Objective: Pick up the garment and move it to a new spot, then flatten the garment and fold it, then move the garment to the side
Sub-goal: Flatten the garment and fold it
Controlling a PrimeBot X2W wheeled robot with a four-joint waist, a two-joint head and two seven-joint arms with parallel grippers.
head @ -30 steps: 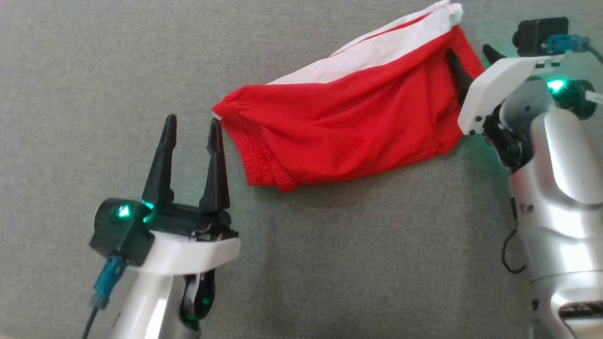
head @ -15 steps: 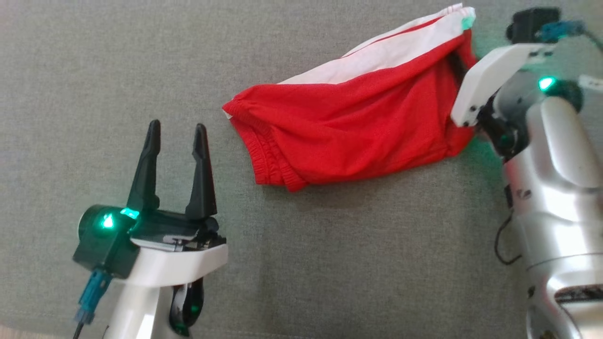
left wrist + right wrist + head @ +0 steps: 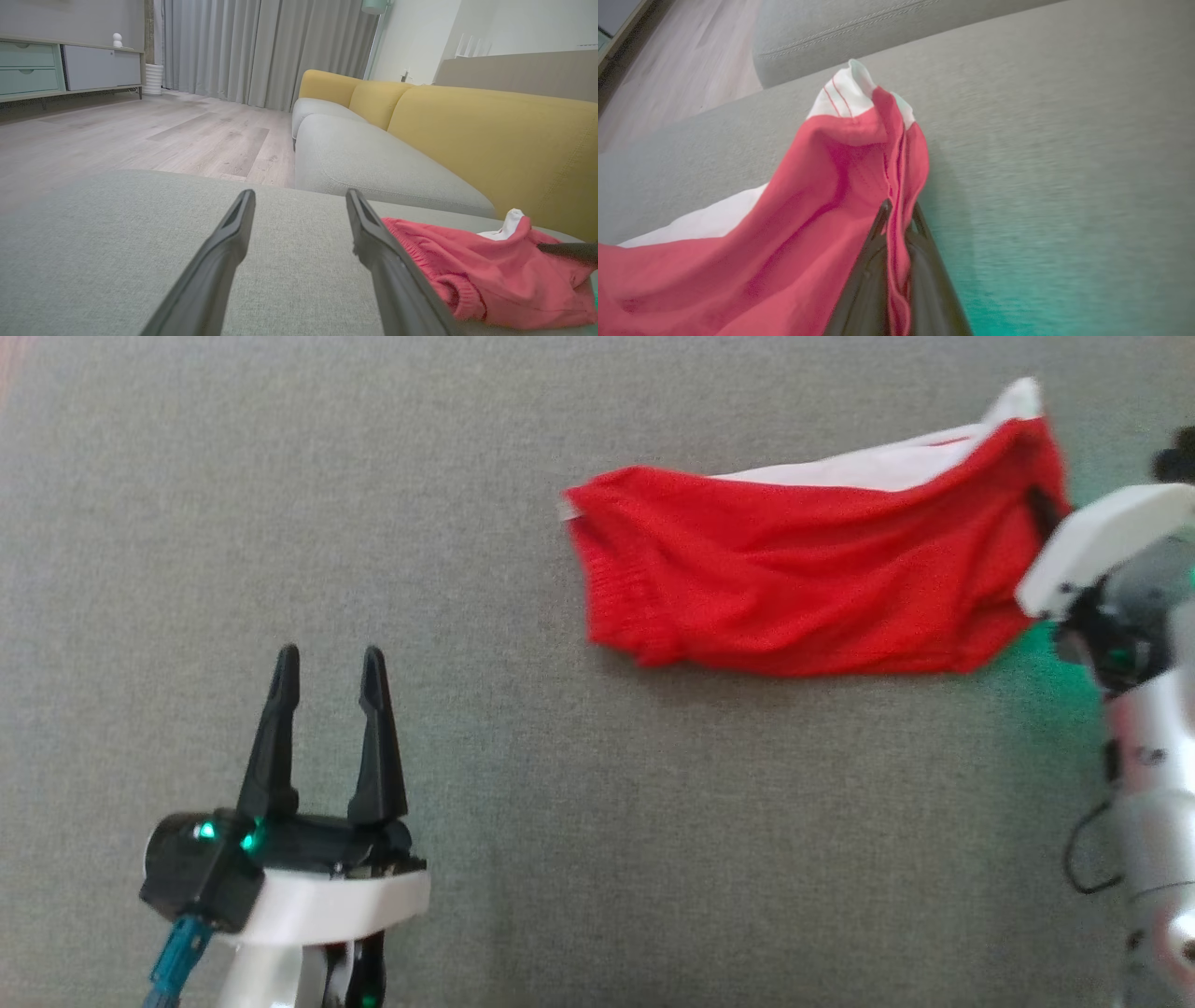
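Grey cushion [image 3: 597, 859] runs under both arms, with a wood floor [image 3: 140, 130], pale curtains [image 3: 261, 46] and a yellow-backed sofa [image 3: 490, 130] beyond it in the left wrist view. At the lower left of the head view, the left pincer [image 3: 330, 658] points up the view, its two dark fingers spread wide with nothing between them. The garment [image 3: 794, 588], red shorts with a white side panel, lies on the cushion ahead and to the right of that pincer, clear of its tips. The elastic waistband is the end nearest the left pincer. From there the cloth stretches lengthwise to the right pincer [image 3: 901, 210], which is clamped tight on the far end. In the right wrist view, a fold of red fabric runs between its two fingers, and a white corner with thin red stripes stands up just past the fingertips. A green glow tints the cushion beside the right pincer.
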